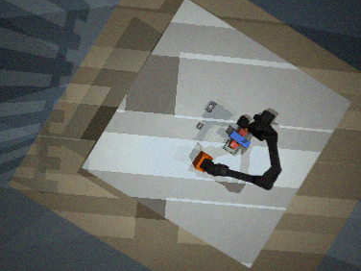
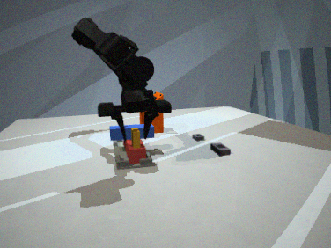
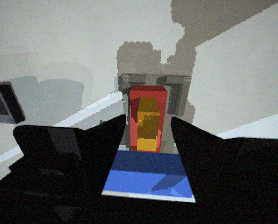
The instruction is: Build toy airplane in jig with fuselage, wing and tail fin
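The red fuselage (image 1: 233,145) (image 2: 136,155) (image 3: 148,90) lies in the grey cradle (image 1: 229,150) (image 2: 149,163) (image 3: 177,93). The blue wing (image 1: 239,139) (image 2: 116,133) (image 3: 127,181) lies across the top of the fuselage. The yellow tail fin (image 2: 136,137) (image 3: 148,125) stands upright on the fuselage near its tail; its tab is hidden. My gripper (image 2: 135,138) (image 3: 148,119) is open, with one finger on each side of the fin and gaps between them and the fin. The fingers are still low, around the fin and close to the wing.
Two small dark holders, a larger one (image 1: 210,107) (image 2: 220,149) (image 3: 10,103) and a smaller one (image 1: 200,125) (image 2: 198,137), stand on the table beside the cradle. The arm's orange base (image 1: 202,160) (image 2: 158,119) stands beyond the wing in the exterior view.
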### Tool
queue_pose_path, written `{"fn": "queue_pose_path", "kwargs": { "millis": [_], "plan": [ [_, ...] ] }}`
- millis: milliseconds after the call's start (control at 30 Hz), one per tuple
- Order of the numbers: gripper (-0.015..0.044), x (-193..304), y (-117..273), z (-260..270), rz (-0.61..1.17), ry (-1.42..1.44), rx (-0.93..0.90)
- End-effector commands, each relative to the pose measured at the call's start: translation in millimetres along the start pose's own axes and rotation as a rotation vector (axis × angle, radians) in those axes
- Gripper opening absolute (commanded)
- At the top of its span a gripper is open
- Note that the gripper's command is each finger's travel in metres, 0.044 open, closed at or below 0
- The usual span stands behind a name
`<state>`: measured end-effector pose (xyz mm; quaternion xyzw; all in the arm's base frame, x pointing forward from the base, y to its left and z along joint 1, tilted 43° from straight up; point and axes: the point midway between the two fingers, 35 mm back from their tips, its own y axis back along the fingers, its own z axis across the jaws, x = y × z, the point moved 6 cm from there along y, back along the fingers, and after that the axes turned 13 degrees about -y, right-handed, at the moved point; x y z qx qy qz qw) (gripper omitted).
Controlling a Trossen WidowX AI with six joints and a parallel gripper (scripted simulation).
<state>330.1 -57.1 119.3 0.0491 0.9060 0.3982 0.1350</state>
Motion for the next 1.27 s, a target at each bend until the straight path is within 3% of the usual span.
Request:
{"fn": "queue_pose_path", "kwargs": {
  "millis": [0,67,267,1233],
  "plan": [
    [0.026,0.0,0.1,0.0,0.0,0.0,0.0],
    [0.026,-1.2,9.4,0.8,0.0,0.0,-0.002],
    [0.026,-0.4,87.6,1.2,0.002,0.007,-0.001],
    [0.026,-3.8,90.1,1.9,0.001,0.007,-0.001]
  ]
}}
